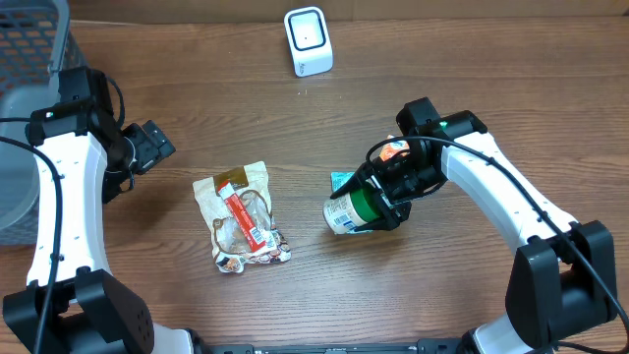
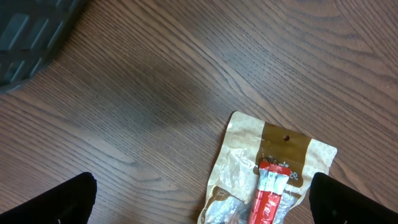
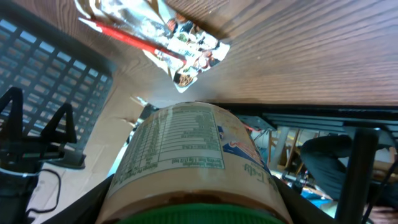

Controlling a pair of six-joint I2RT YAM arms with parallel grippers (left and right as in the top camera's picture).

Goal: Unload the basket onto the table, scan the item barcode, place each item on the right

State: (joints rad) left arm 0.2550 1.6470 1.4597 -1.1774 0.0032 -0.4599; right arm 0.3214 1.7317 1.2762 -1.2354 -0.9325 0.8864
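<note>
- Overhead: R gripper (image 1: 371,205) clamped round a green-lidded canister (image 1: 342,213), which is held tilted in the air above mid-table, right of centre. It hangs well clear of the wood.
- Canister's long axis runs along the fingers' reach: green lid (image 3: 193,218) in by the wrist, pale base pointing out toward the snack pouch (image 1: 241,218).
- R wrist view: fingers (image 3: 87,205) flank the body on both sides. Nutrition panel (image 3: 180,146) faces the cam; no barcode seen on this side.
- Scanner (image 1: 308,41), white, stands near the table's far edge, well apart from the canister, ahead of the R gripper & off toward the robot's left.
- L gripper (image 1: 155,146) spread wide, holding nothing, near the basket (image 1: 29,44); the pouch shows low in its cam.
- Judgement: R arm has the item, so the carry to the scanner is its job. It prob. needs a roll about the long axis to bring the code round to the scanner's face.
</note>
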